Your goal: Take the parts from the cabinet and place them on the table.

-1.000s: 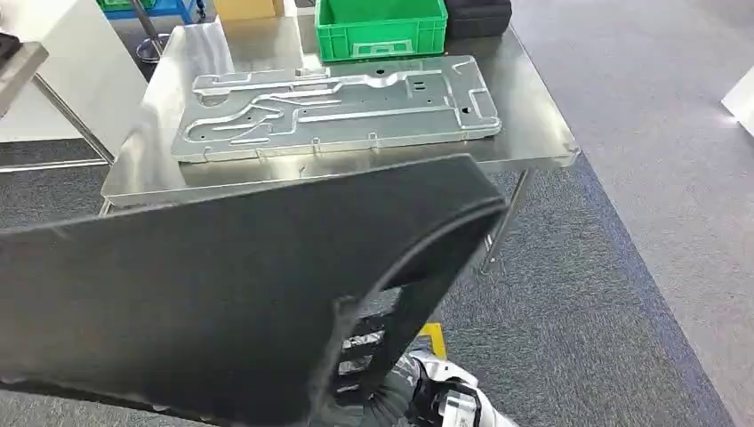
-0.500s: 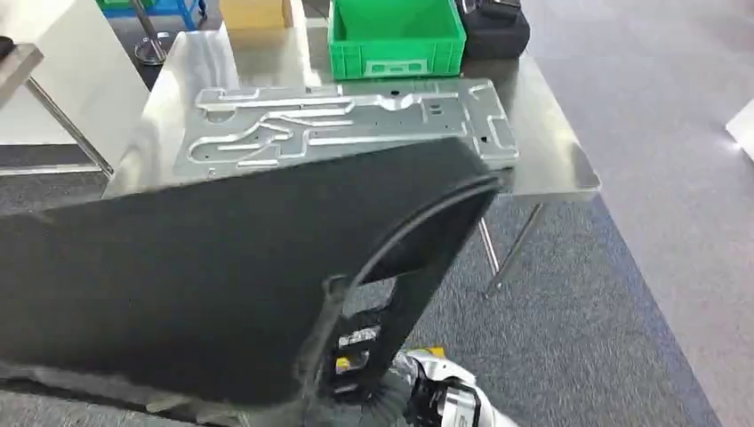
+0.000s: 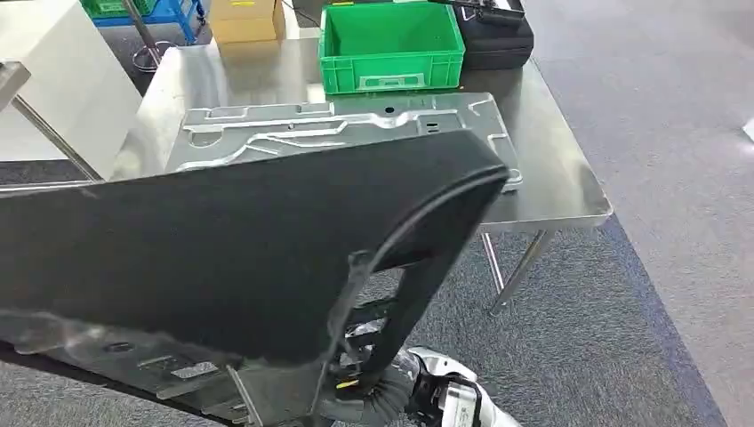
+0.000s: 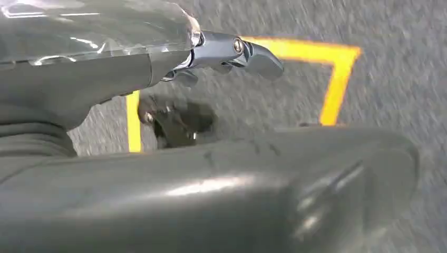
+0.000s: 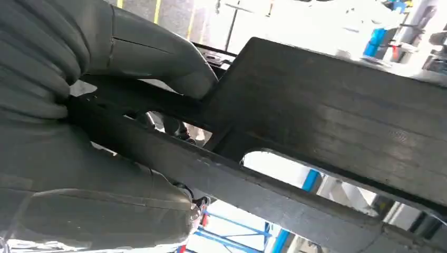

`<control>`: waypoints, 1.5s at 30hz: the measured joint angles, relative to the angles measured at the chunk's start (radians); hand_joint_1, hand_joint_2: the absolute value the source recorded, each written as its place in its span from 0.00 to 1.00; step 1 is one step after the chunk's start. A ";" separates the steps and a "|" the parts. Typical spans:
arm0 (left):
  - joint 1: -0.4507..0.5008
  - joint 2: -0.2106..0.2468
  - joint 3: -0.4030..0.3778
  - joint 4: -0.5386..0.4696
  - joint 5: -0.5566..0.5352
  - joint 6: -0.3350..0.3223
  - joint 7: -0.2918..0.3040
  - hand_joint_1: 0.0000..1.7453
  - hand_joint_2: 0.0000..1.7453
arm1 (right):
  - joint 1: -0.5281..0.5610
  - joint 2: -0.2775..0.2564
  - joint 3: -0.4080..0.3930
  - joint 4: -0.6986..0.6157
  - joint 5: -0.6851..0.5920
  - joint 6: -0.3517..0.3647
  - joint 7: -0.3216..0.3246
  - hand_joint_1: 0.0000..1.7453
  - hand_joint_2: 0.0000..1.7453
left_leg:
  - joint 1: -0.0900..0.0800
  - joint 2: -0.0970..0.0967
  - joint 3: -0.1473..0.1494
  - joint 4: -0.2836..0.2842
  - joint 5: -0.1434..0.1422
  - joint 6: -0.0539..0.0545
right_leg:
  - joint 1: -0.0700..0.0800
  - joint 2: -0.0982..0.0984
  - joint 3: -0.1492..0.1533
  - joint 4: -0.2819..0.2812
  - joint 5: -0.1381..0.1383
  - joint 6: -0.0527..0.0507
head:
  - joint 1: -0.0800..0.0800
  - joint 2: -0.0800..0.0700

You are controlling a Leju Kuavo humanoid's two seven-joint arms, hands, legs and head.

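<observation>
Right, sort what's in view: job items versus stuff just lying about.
Job items:
- black panel, gripped by the right hand
- steel table
- silver stamped plate already on the table

Lying about:
- green crate
- cardboard box
- black case

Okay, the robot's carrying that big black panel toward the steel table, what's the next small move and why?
Probably carry the black panel a little further forward and lift its far edge over the table, since it overlaps only the near part. The right hand grips its frame. A stamped metal plate already lies across the near part, so it likely has to go onto that plate.
</observation>
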 joint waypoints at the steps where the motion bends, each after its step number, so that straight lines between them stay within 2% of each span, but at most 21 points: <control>1: 0.000 0.000 0.000 0.000 0.000 0.001 0.000 0.00 0.00 | 0.000 0.000 0.000 0.000 0.000 0.001 0.000 0.94 1.00 | 0.003 0.002 -0.046 0.065 -0.036 -0.007 | 0.000 0.000 0.007 0.000 -0.009 0.000 | -0.001 0.000; 2: 0.002 0.000 0.000 0.000 0.000 0.002 0.000 0.00 0.00 | 0.000 0.000 0.000 0.001 0.000 0.003 0.000 0.94 1.00 | 0.006 0.003 -0.092 0.123 -0.075 -0.012 | 0.000 0.000 0.018 0.000 -0.019 0.000 | 0.000 0.000; 4: 0.006 0.000 0.000 0.000 -0.001 0.003 0.000 0.00 0.00 | 0.001 -0.001 -0.001 0.001 -0.003 0.006 -0.002 0.94 1.00 | 0.011 0.005 -0.127 0.122 -0.073 -0.016 | -0.001 0.003 0.044 0.000 -0.039 0.003 | 0.000 0.000; 8: 0.011 0.000 0.000 0.000 -0.012 0.003 -0.006 0.00 0.00 | 0.002 -0.002 -0.008 0.000 0.000 0.000 -0.003 0.94 1.00 | 0.010 0.012 -0.078 -0.135 0.146 -0.003 | -0.003 0.000 0.108 0.002 -0.086 0.017 | 0.002 0.000; 9: 0.010 0.000 0.000 0.000 -0.015 0.003 -0.008 0.00 0.00 | 0.007 -0.003 -0.009 -0.001 0.008 -0.009 -0.004 0.94 1.00 | 0.002 0.017 -0.077 -0.140 0.117 0.004 | -0.001 0.003 0.106 -0.004 -0.092 0.026 | 0.000 0.000; 13: 0.011 0.000 0.000 0.000 -0.019 0.003 -0.014 0.00 0.00 | 0.013 -0.012 -0.025 -0.019 0.036 -0.078 -0.004 0.94 1.00 | 0.006 0.012 -0.041 -0.163 0.128 0.036 | -0.002 -0.001 0.120 0.015 -0.093 0.049 | 0.001 0.000; 14: 0.010 0.000 0.000 0.000 -0.019 0.003 -0.016 0.00 0.00 | 0.012 -0.015 -0.033 -0.023 0.050 -0.095 -0.005 0.94 1.00 | 0.005 0.011 -0.031 -0.168 0.125 0.041 | -0.002 -0.001 0.102 0.056 -0.096 0.048 | 0.002 0.000; 18: 0.008 0.000 0.000 0.000 -0.022 0.001 -0.028 0.00 0.00 | 0.005 -0.033 -0.093 -0.022 0.171 -0.219 -0.002 0.94 1.00 | -0.002 0.007 -0.012 -0.168 0.102 0.057 | -0.003 -0.001 -0.073 0.288 -0.204 0.062 | 0.002 0.000; 20: 0.009 0.000 0.000 0.000 -0.023 0.001 -0.028 0.00 0.00 | -0.010 -0.040 -0.128 -0.020 0.267 -0.322 0.021 0.94 1.00 | -0.006 0.004 0.005 -0.167 0.088 0.057 | -0.002 -0.001 -0.081 0.231 -0.128 0.059 | 0.002 0.000; 22: 0.008 0.000 0.000 0.000 -0.024 0.000 -0.030 0.00 0.00 | -0.043 -0.044 -0.168 -0.013 0.377 -0.430 0.065 0.94 1.00 | -0.011 0.003 0.027 -0.166 0.073 0.055 | 0.002 -0.001 -0.035 0.071 0.001 0.041 | 0.002 0.000; 23: 0.009 -0.003 0.000 0.001 -0.026 0.000 -0.032 0.00 0.00 | -0.065 -0.047 -0.196 -0.005 0.443 -0.487 0.092 0.94 1.00 | -0.010 0.002 0.027 -0.168 0.066 0.053 | 0.008 0.000 -0.020 0.031 0.018 0.028 | 0.000 0.000; 24: 0.005 -0.003 0.000 0.002 -0.026 -0.001 -0.034 0.00 0.00 | -0.093 -0.050 -0.220 0.005 0.490 -0.528 0.116 0.94 1.00 | -0.012 0.001 0.030 -0.165 0.065 0.048 | 0.014 -0.001 -0.033 0.008 -0.011 0.029 | -0.002 0.000; 25: 0.004 -0.003 0.000 0.002 -0.028 -0.001 -0.035 0.00 0.00 | -0.119 -0.053 -0.247 0.016 0.522 -0.550 0.141 0.94 1.00 | -0.012 0.002 0.025 -0.165 0.060 0.040 | 0.015 0.000 -0.030 0.013 0.016 0.021 | 0.002 0.000; 29: 0.002 0.002 0.000 0.002 -0.037 -0.005 -0.043 0.00 0.00 | -0.249 -0.076 -0.334 0.108 0.655 -0.600 0.269 0.94 1.00 | -0.013 0.005 0.020 -0.129 0.038 0.020 | 0.000 0.002 -0.009 -0.012 0.023 0.007 | 0.000 0.000; 33: -0.002 0.004 0.000 0.002 -0.043 -0.006 -0.043 0.00 0.00 | -0.417 -0.104 -0.406 0.317 0.816 -0.639 0.387 0.94 1.00 | 0.005 0.005 -0.136 0.139 -0.066 -0.003 | -0.001 -0.001 -0.010 -0.010 0.018 0.005 | -0.004 0.000; 35: 0.001 0.006 0.000 0.002 -0.044 -0.006 -0.044 0.00 0.00 | -0.485 -0.113 -0.423 0.424 0.881 -0.655 0.429 0.94 1.00 | 0.012 0.006 -0.140 0.100 -0.013 -0.009 | -0.004 -0.001 -0.008 -0.006 0.014 0.009 | -0.004 0.000; 37: -0.001 0.009 0.000 0.002 -0.048 -0.007 -0.046 0.00 0.00 | -0.553 -0.120 -0.433 0.524 0.944 -0.666 0.473 0.94 1.00 | 0.017 0.007 -0.075 -0.074 0.102 -0.014 | -0.009 0.000 -0.002 0.000 0.006 0.018 | -0.004 0.000; 38: 0.000 0.010 0.000 0.002 -0.053 -0.009 -0.047 0.00 0.00 | -0.581 -0.124 -0.437 0.576 0.976 -0.674 0.492 0.94 1.00 | 0.018 0.008 -0.052 -0.141 0.130 -0.013 | -0.010 -0.001 0.000 0.001 0.002 0.024 | -0.003 0.000; 39: -0.002 0.010 0.000 0.002 -0.054 -0.011 -0.048 0.00 0.00 | -0.614 -0.126 -0.439 0.620 1.008 -0.683 0.508 0.94 1.00 | 0.010 0.009 -0.056 -0.145 0.101 -0.008 | -0.009 -0.002 -0.001 0.000 0.005 0.030 | -0.003 0.000; 43: -0.002 0.013 0.000 0.002 -0.058 -0.025 -0.059 0.00 0.00 | -0.706 -0.138 -0.435 0.816 1.181 -0.668 0.583 0.94 1.00 | 0.009 0.007 -0.050 -0.161 0.127 0.029 | -0.003 -0.002 0.000 -0.004 0.002 0.057 | -0.004 0.000; 45: -0.009 0.013 0.000 0.002 -0.056 -0.040 -0.071 0.00 0.00 | -0.738 -0.142 -0.426 0.892 1.229 -0.649 0.586 0.94 1.00 | 0.011 0.007 -0.044 -0.170 0.132 0.043 | -0.008 -0.002 -0.028 0.058 -0.044 0.058 | 0.000 0.000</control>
